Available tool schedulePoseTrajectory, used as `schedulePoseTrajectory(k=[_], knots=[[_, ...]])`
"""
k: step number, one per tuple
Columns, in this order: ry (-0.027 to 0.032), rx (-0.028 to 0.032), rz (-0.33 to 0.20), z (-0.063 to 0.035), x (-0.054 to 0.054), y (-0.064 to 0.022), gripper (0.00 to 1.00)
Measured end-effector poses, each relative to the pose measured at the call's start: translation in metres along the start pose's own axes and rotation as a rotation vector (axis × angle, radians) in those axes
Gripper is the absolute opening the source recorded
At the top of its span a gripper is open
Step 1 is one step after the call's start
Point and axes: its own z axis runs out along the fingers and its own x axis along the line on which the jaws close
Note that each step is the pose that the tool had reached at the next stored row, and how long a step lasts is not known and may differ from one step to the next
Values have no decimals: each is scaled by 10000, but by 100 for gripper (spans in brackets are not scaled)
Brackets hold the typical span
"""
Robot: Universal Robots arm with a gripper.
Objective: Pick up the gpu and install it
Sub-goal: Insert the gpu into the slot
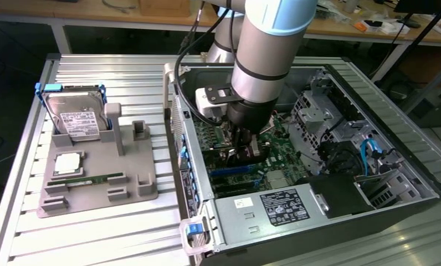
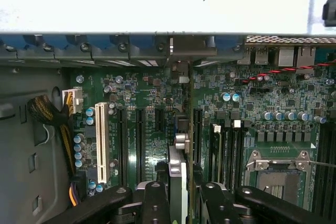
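Note:
My gripper (image 1: 244, 145) is down inside the open computer case (image 1: 398, 111), above the green motherboard (image 1: 280, 145). In the wrist view the gripper (image 2: 178, 190) is shut on the gpu (image 2: 177, 163), with black fingers (image 2: 156, 199) on both faces of the card. The gpu shows edge-on, standing upright over the motherboard (image 2: 252, 103) between the black expansion slots (image 2: 139, 140) and the memory slots (image 2: 223, 150). Its far end reaches toward the case's rear slot openings (image 2: 179, 69). Whether its lower edge sits in a slot is hidden.
A white slot (image 2: 101, 142) and a yellow-black cable bundle (image 2: 52, 119) lie to one side of the card, the CPU socket (image 2: 278, 171) to the other. Outside the case, a grey fixture (image 1: 95, 172) holds a hard drive (image 1: 76, 116), a chip (image 1: 67, 162) and a RAM stick (image 1: 83, 180). The power supply (image 1: 280, 208) fills the case's near end.

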Motion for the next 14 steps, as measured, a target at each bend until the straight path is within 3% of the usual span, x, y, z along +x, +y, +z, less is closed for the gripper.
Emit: schedulePoseTrajectory(k=[5,7,14], knots=[[2,11,0,-1,0,-3,28],[1,59,-1,0,-1,-6,28],[1,61,1,0,-1,-6,28]])
